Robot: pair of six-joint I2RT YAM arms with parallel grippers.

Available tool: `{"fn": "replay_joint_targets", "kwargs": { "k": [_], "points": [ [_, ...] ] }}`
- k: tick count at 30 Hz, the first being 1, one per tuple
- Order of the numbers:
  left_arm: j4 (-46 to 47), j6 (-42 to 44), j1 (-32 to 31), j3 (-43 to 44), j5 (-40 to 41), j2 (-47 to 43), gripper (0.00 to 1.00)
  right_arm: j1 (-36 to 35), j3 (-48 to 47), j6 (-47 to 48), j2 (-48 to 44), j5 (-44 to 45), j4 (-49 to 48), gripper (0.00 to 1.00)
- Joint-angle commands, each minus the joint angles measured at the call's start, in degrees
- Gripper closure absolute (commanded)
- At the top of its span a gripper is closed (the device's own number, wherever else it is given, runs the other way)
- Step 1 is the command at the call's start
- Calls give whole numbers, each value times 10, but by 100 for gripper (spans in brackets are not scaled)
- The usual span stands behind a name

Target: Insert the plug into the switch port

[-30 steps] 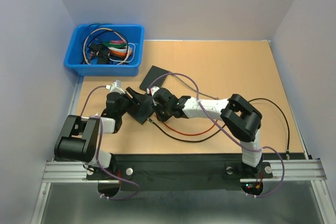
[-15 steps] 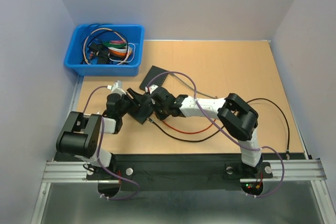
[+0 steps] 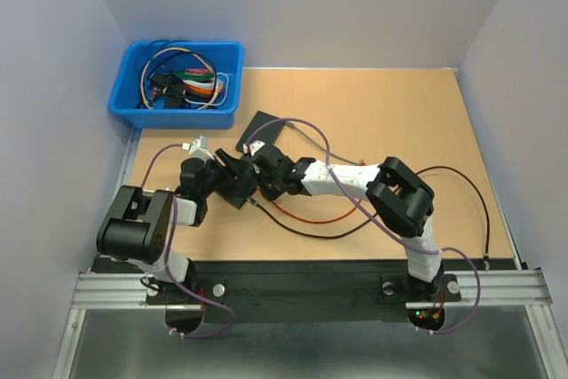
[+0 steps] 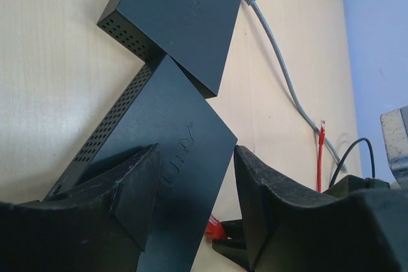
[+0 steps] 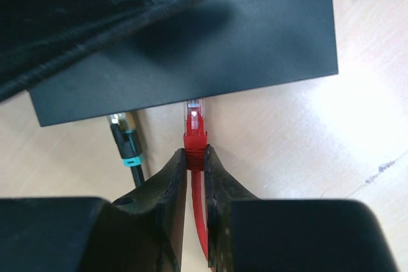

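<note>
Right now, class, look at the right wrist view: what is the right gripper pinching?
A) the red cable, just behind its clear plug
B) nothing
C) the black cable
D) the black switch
A: the right gripper is closed on the red cable, whose clear plug points at the edge of the black switch; the black cable lies free beside it.

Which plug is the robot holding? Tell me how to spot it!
On the tan table, find the black switch box between the arms. Right at its edge, pinched in the right gripper, is the plug: it's red with a clear tip, unlike the black plug beside it.
</note>
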State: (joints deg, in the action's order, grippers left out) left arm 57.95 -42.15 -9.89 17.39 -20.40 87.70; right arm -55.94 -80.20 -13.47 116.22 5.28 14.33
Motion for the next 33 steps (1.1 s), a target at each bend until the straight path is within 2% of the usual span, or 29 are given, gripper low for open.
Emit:
{"fn": "replay_joint_targets", "kwargs": {
  "k": [1, 9, 12, 15, 19, 24, 29, 33],
  "points": [
    [-41, 23, 1, -2, 1, 17, 39, -2, -38, -2, 5, -16, -43, 99],
    [-50, 20, 1, 3, -3, -5, 39, -4, -39, -2, 7, -19, -42, 100],
    [-108, 41, 1, 23, 26, -54, 39, -4, -32, -2, 9, -12, -43, 100],
    [-191, 67, 1, 44, 90, -114, 37, -4, -26, -6, 12, -11, -43, 100],
    [-237, 83, 2, 69, 142, -141, 34, -4, -22, -7, 14, -10, -43, 100],
    [-268, 105, 7, 117, 161, -100, 33, -4, -20, -4, 11, -9, -42, 100],
    [-274, 89, 13, 143, 113, -13, 35, -3, -21, -1, 8, -4, -42, 99],
    [-247, 81, 11, 128, 85, -14, 37, -3, -23, 3, 7, -1, -43, 100]
  ]
}}
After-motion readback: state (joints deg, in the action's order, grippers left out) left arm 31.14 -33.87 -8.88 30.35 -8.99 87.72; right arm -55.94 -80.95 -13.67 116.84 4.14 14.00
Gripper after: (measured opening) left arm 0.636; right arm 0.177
